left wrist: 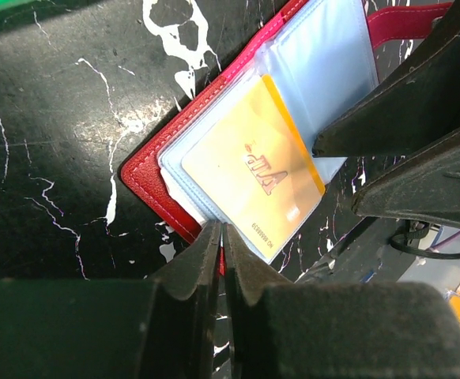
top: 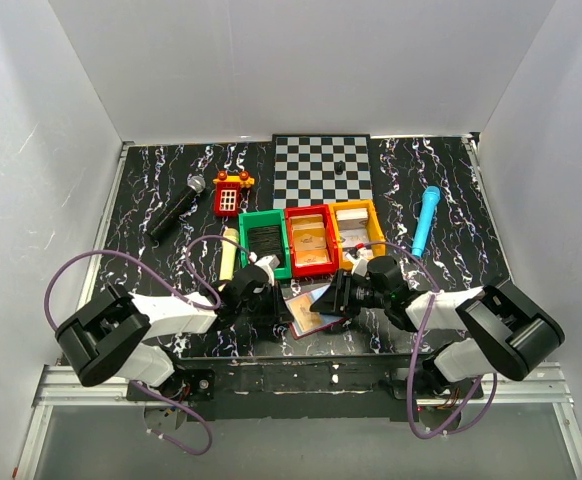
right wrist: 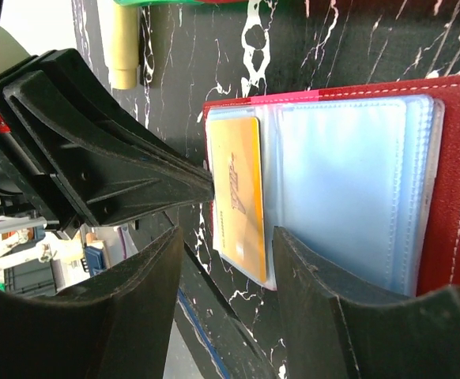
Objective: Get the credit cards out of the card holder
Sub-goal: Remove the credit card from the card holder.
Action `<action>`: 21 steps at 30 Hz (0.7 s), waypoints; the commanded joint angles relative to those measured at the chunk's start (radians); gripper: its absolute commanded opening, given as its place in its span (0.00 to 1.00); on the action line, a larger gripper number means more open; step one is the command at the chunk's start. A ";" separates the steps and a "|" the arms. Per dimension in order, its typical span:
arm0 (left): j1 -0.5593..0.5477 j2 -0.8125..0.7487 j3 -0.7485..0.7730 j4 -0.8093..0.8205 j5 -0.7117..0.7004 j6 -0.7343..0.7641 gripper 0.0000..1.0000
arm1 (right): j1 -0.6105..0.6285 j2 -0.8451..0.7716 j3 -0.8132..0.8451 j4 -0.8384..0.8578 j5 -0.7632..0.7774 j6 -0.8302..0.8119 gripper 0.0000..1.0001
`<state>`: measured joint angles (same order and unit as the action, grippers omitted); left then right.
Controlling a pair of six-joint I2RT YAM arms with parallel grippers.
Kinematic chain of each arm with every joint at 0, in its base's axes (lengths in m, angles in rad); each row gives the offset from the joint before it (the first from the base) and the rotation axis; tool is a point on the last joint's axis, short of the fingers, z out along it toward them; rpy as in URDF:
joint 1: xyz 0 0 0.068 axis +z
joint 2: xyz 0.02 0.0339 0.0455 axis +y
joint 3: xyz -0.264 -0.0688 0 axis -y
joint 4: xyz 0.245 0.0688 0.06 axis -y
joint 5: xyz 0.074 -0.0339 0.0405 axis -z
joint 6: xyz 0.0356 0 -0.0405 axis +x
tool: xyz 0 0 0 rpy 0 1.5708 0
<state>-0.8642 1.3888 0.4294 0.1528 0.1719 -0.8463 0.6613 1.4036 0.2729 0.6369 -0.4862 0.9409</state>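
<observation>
Far left on the worktop lies a microphone, with a cream tube nearer me, just beside my left hand. That hand is closed empty at the red edge of the card holder. The holder lies open in front of the green bin, red bin and yellow bin. An orange credit card shows on its pale sleeves. My right hand hangs open astride that card, the left fingertips crowding its edge. A blue microphone lies far right.

- The card holder lies open on the table, near its front edge, between the left tool and the right tool.
- A credit card lies on the holder's side nearest the left tool.
- Three bins stand in a row behind the holder.
- A chessboard lies behind the bins.
</observation>
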 commanded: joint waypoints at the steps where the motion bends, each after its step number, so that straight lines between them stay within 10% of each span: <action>1: -0.002 -0.034 0.011 -0.067 -0.057 0.030 0.08 | 0.000 -0.026 0.022 -0.005 -0.015 -0.014 0.57; 7: 0.002 -0.120 0.023 -0.088 -0.071 0.049 0.20 | 0.000 -0.046 0.040 -0.057 -0.006 -0.039 0.57; 21: 0.007 0.012 0.069 -0.033 -0.034 0.061 0.13 | 0.008 -0.045 0.127 -0.169 -0.032 -0.106 0.58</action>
<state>-0.8635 1.3769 0.4614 0.1024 0.1337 -0.8036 0.6628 1.3544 0.3576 0.4866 -0.4904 0.8646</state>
